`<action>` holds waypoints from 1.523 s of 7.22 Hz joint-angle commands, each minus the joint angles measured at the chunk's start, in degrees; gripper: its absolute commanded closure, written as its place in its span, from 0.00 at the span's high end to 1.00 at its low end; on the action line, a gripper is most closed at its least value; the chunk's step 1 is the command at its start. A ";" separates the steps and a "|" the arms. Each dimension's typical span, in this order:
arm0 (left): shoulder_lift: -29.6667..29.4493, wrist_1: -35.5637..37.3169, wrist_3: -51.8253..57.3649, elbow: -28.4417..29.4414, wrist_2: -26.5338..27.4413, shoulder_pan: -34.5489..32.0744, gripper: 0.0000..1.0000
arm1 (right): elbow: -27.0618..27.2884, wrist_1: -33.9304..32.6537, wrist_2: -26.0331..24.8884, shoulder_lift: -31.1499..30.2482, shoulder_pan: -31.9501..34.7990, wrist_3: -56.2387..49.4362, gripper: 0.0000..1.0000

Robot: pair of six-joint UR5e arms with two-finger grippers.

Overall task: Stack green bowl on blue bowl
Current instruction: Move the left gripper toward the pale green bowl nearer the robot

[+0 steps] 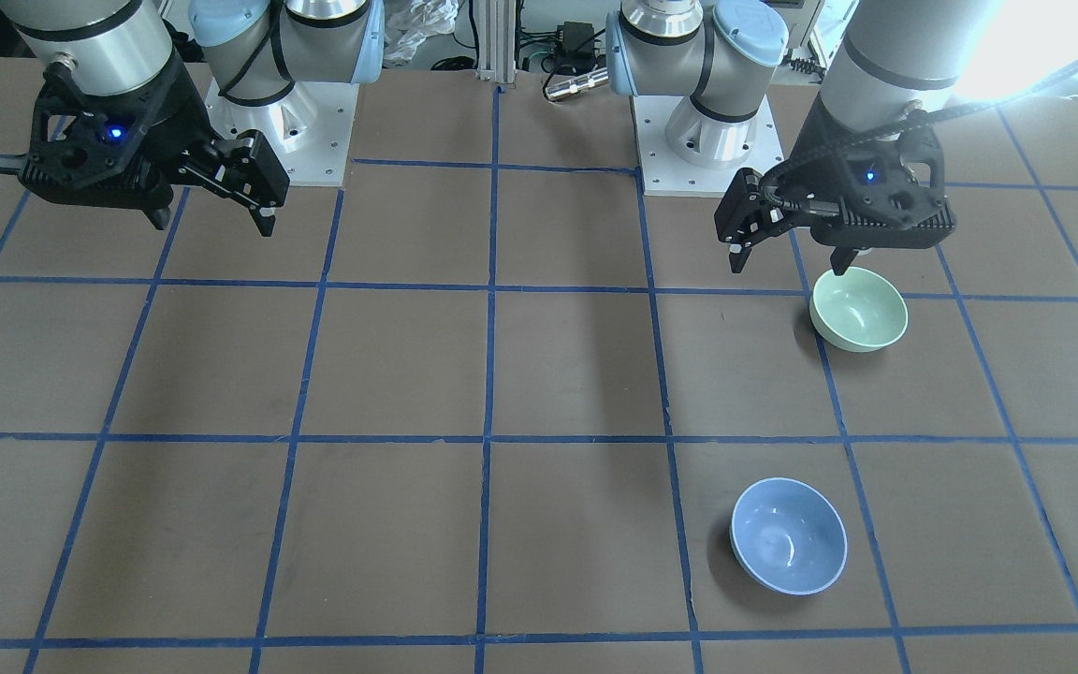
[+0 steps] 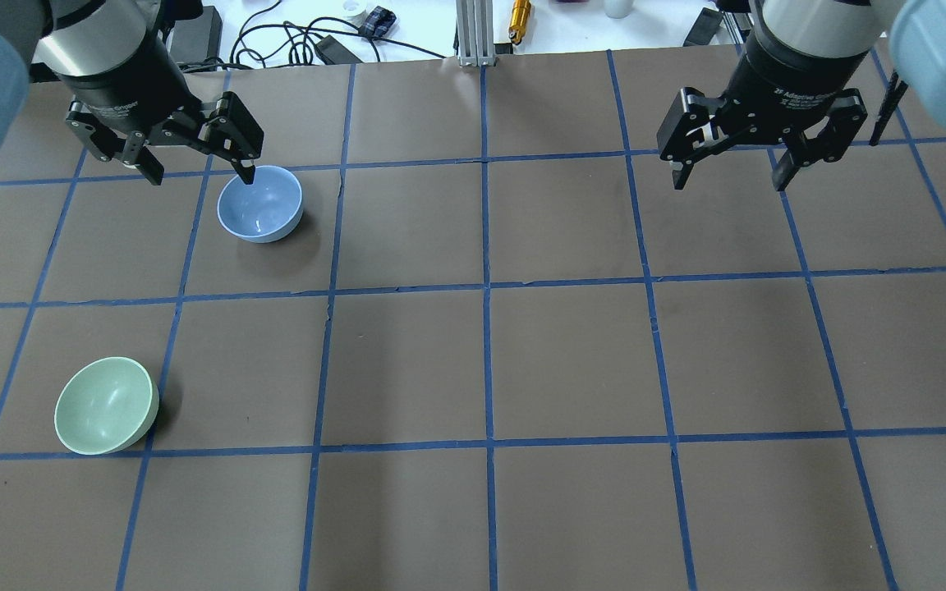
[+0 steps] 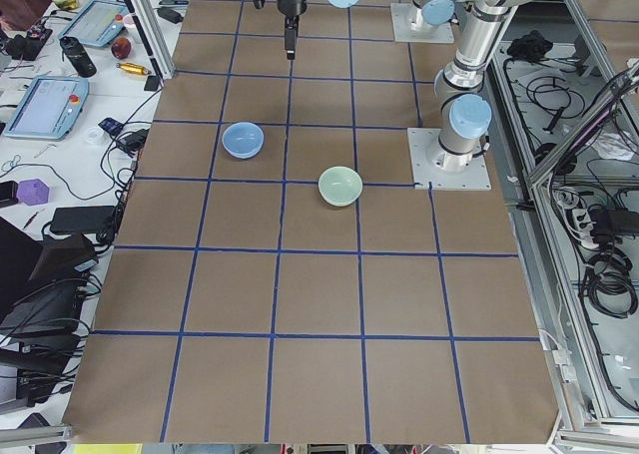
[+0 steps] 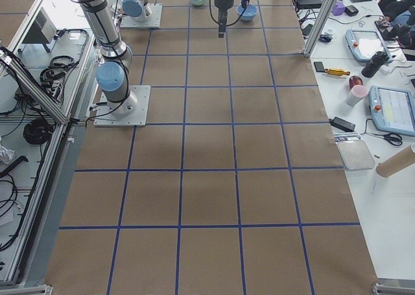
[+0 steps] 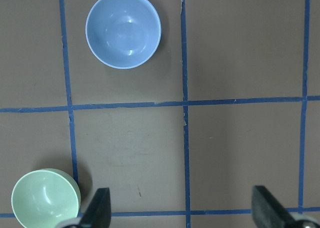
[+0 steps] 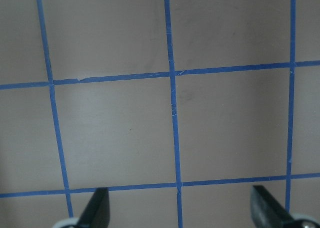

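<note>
The green bowl (image 2: 105,405) stands upright on the brown table at the near left; it also shows in the front view (image 1: 859,309) and the left wrist view (image 5: 45,198). The blue bowl (image 2: 259,203) stands upright about one grid square farther out and slightly to the right; it also shows in the front view (image 1: 789,535) and the left wrist view (image 5: 123,29). My left gripper (image 2: 200,176) (image 1: 787,264) hangs open and empty, high over the table near both bowls. My right gripper (image 2: 729,182) (image 1: 214,225) hangs open and empty, high over the right half.
Blue tape lines (image 2: 485,287) divide the brown table into squares. Both arm bases (image 1: 282,131) (image 1: 707,150) stand on plates at the robot's edge. Cables and small devices (image 2: 317,41) lie beyond the far edge. Tablets and tools (image 4: 389,107) sit on a side bench.
</note>
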 commanded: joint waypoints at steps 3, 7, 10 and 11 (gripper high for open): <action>0.65 -0.59 4.58 -1.46 0.54 1.55 1.00 | -0.03 0.00 0.00 0.00 0.00 0.00 1.00; 1.71 -0.32 23.21 -7.51 0.45 17.60 1.00 | -0.03 0.00 0.00 0.00 0.00 -0.09 1.00; -0.21 9.36 34.45 -17.85 -0.08 31.57 1.00 | -0.03 0.00 0.00 0.00 0.00 -0.09 1.00; -0.22 14.13 35.87 -22.68 -0.08 34.75 1.00 | -0.03 0.00 0.00 0.00 0.00 -0.09 1.00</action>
